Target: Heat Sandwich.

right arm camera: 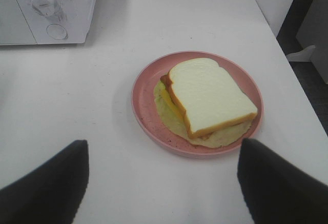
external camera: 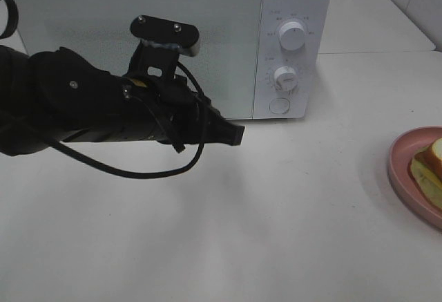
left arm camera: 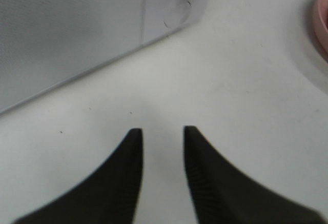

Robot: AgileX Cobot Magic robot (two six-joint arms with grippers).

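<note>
Currently: sandwich (right arm camera: 210, 97) sitting on pink plate (right arm camera: 141, 101) at far right edge of white bench (external camera: 276, 212), well apart from microwave (external camera: 173, 39). Top bread slice tilted over yellow-green filling spilling out underneath. Only partly visible in high view, cut off at right edge.

Left pincer (left arm camera: 163, 137) hovering over bench just in front of microwave door, near its lower right corner. Jaws parted with a narrow gap, bare bench between fingers (left arm camera: 130, 167), nothing held. Black left arm (external camera: 83, 108) reaching in from left, cable looping below it.

Right pincer (right arm camera: 163, 183) spread wide above bench, sandwich and plate just beyond tips, not touching, nothing gripped.

Microwave door shut, two knobs (external camera: 291, 37) and round button on right panel.
</note>
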